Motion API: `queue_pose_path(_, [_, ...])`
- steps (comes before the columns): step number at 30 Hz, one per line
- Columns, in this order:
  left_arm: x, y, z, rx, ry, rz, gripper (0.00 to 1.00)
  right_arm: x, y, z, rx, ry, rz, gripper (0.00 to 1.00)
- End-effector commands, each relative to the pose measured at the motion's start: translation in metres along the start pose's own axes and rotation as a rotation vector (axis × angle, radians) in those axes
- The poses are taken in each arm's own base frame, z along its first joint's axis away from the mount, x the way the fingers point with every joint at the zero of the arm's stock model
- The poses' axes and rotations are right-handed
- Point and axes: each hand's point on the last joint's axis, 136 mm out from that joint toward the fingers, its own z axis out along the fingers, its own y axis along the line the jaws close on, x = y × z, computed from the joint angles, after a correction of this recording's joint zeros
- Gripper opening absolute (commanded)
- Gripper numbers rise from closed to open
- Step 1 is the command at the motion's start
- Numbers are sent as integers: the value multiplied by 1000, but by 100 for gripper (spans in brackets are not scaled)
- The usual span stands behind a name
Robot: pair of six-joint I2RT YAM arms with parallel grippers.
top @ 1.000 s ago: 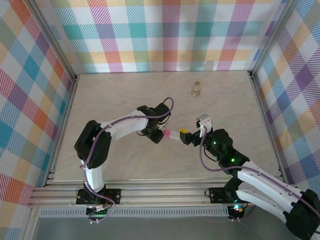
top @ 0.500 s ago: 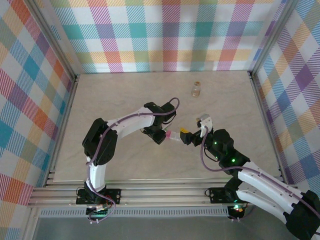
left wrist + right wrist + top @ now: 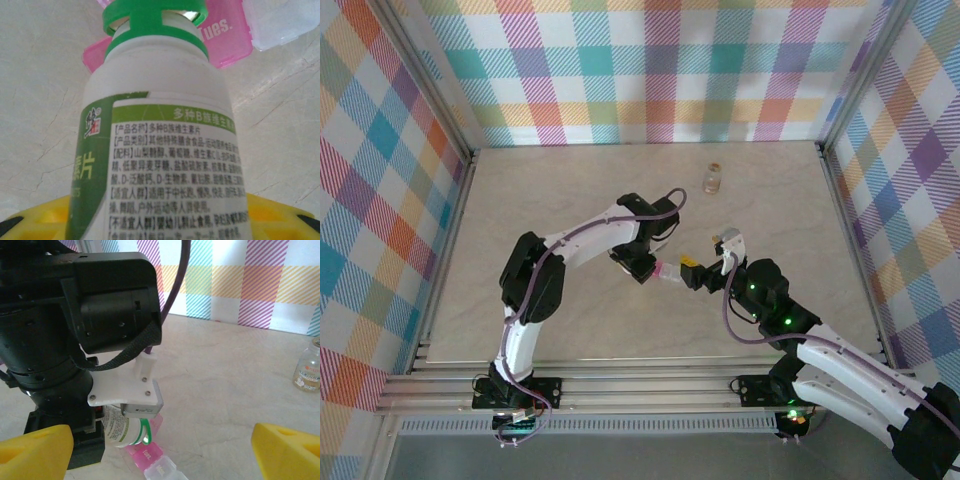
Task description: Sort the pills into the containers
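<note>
My left gripper (image 3: 160, 227) is shut on the white bottle (image 3: 160, 125), which has a green ring at its neck and an open mouth. The bottle is tipped mouth-down over the pink pill box (image 3: 227, 42). From above, the left gripper (image 3: 645, 267) sits at the left end of the pill box (image 3: 667, 271) and my right gripper (image 3: 691, 272) at its right end. In the right wrist view the bottle (image 3: 120, 427) hangs just over the pill box (image 3: 147, 456), and the yellow fingers (image 3: 35, 450) stand wide open either side. No pills can be made out.
The small amber bottle (image 3: 712, 178) with a pale cap stands upright near the back wall, right of centre, also seen as the amber bottle (image 3: 308, 371). One clear compartment lid (image 3: 285, 20) of the pill box is up. Plaid walls enclose the table.
The left arm's elbow has swung rightward, but the white bottle has hardly moved. The right arm has stayed still.
</note>
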Motion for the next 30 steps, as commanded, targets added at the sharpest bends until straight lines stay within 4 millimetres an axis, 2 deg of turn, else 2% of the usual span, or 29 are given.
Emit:
queue_pose_path(1, [14,-2,-1,-11,99,48,0,-1,0,-2,-7,-12,18,91])
queue_pose_path(9, [10,1,0,-27,123,62,0,-1,1,-2,-11,-14,19,91])
queue_pose_path(16, [6,1,-5,-26,74,48,0,0,2,-1,-16,-12,22,91])
queue_pose_path(30, [0,2,0,-14,-48,-17,0,8,3,5,-25,15,25,91])
